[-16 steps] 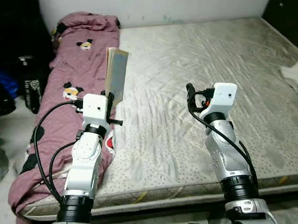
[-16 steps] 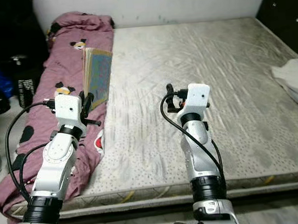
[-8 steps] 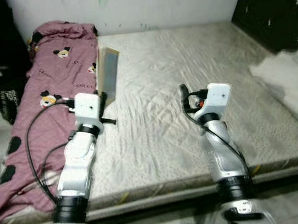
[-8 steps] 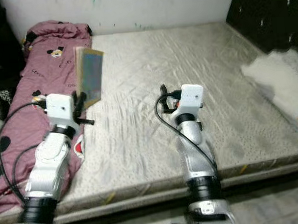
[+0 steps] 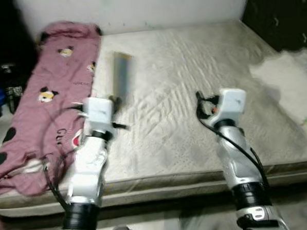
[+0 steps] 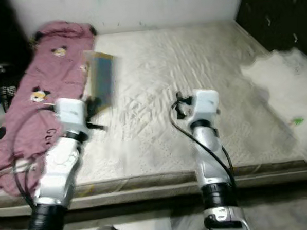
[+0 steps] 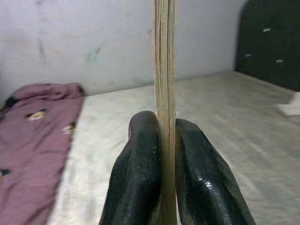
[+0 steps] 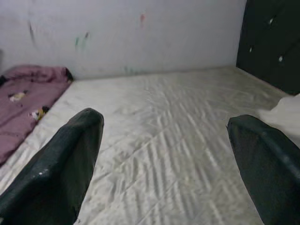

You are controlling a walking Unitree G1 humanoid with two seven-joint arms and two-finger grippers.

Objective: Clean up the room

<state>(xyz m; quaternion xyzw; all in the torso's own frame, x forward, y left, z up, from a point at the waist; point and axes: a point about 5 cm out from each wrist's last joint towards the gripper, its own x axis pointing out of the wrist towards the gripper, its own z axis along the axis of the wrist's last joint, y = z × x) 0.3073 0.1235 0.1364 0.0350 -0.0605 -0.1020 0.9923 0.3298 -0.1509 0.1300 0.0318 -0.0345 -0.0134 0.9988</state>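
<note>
The left gripper is pinched on a thin book, holding it upright on edge above the left part of the bed; in the left wrist view both black fingers press flat against the book's sides, and the pages run straight up between them. The head views are blurred, so the book's cover cannot be read. The right gripper hangs over the middle of the mattress with its fingers spread wide and nothing between them. A pink blanket printed with cartoon mouse faces lies bunched along the left edge of the bed, reaching from the far wall toward the near corner, and the book is just to the right of it. A white cloth or bag lies at the right edge of the mattress. Dark objects stand on the floor left of the bed, too blurred to identify
</note>
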